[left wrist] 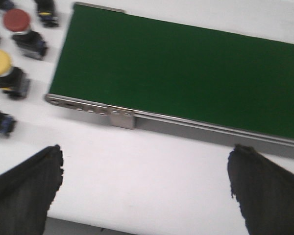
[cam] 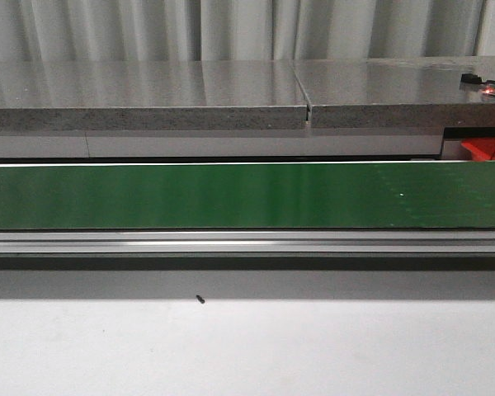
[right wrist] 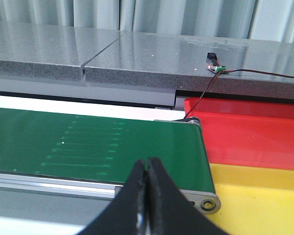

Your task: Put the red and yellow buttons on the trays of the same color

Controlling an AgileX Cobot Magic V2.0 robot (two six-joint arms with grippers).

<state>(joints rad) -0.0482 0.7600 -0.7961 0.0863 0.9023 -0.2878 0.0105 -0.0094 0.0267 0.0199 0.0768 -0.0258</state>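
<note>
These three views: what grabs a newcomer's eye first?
The green belt spans the front view, bare. At its right end sit a red tray and a yellow tray. Off its other end, red button and yellow button wait on the table.

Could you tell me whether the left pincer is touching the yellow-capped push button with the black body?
Apart. The left wrist view shows the open left pincer over bare white table, with the yellow-capped push button lying well beyond its fingertips.
</note>
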